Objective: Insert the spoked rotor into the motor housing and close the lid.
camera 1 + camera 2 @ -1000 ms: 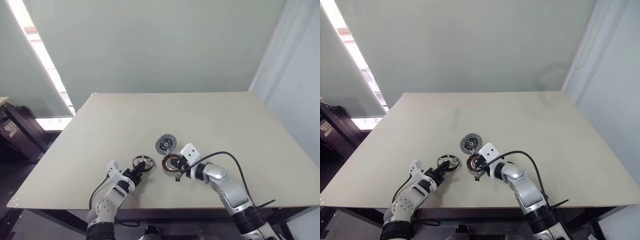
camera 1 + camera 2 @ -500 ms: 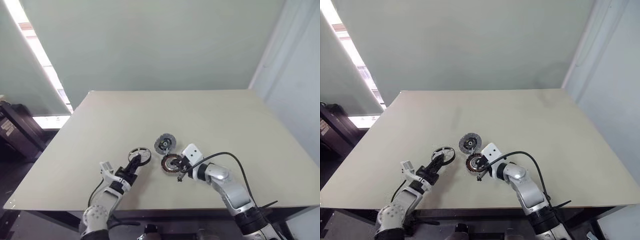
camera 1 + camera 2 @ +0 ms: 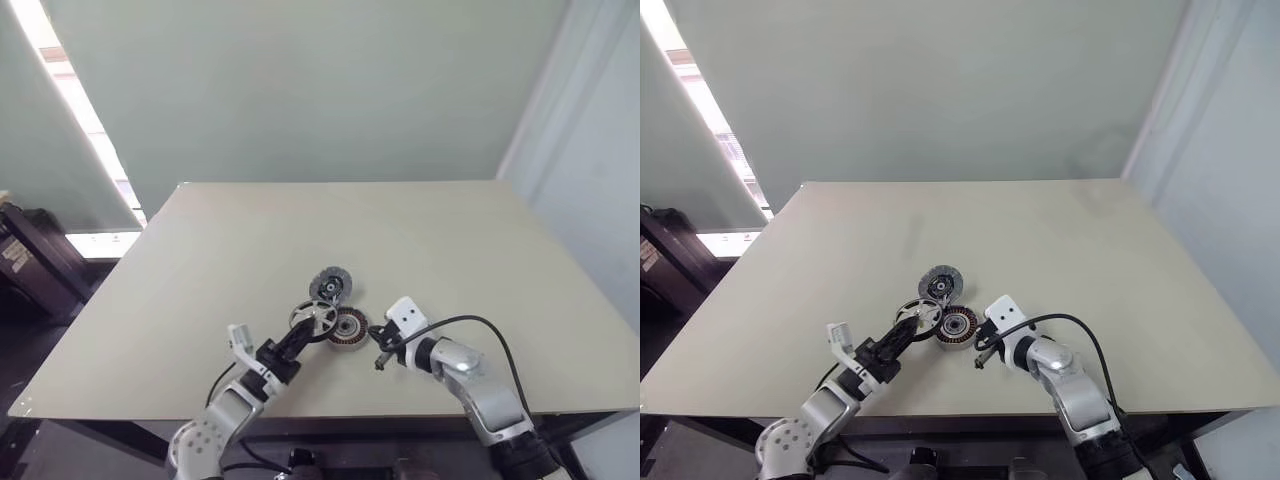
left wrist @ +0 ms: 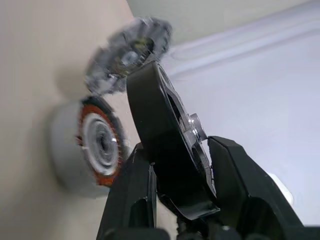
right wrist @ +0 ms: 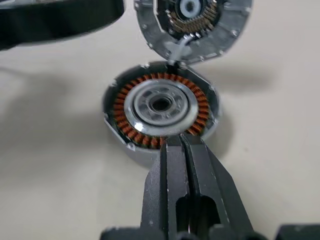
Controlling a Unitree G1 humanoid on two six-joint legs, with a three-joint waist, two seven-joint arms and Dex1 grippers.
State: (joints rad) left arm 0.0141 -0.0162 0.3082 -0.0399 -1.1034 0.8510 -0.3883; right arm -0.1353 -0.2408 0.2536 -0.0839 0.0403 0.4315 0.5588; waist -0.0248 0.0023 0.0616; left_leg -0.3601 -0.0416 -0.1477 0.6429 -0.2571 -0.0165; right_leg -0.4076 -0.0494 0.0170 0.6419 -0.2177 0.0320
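Note:
The spoked rotor (image 3: 313,318), a black ring with thin spokes, hangs tilted above the table, with my left gripper (image 4: 180,150) shut on its rim. It sits just left of the motor housing (image 3: 348,328), whose copper windings ring a silver centre (image 5: 160,107). The grey lid (image 3: 330,286) is held up off the table directly behind the housing, touching its rim. My right gripper (image 5: 182,145) is shut with nothing in it. Its tips rest at the housing's near-right edge.
The beige table (image 3: 450,250) stretches wide behind and to both sides of the parts. Its front edge runs close below both arms. A black cable (image 3: 470,325) loops over my right wrist.
My left gripper lifted the rotor off the table and carried it right, up to the housing. My right gripper drew back to the right, off the housing's top to its edge.

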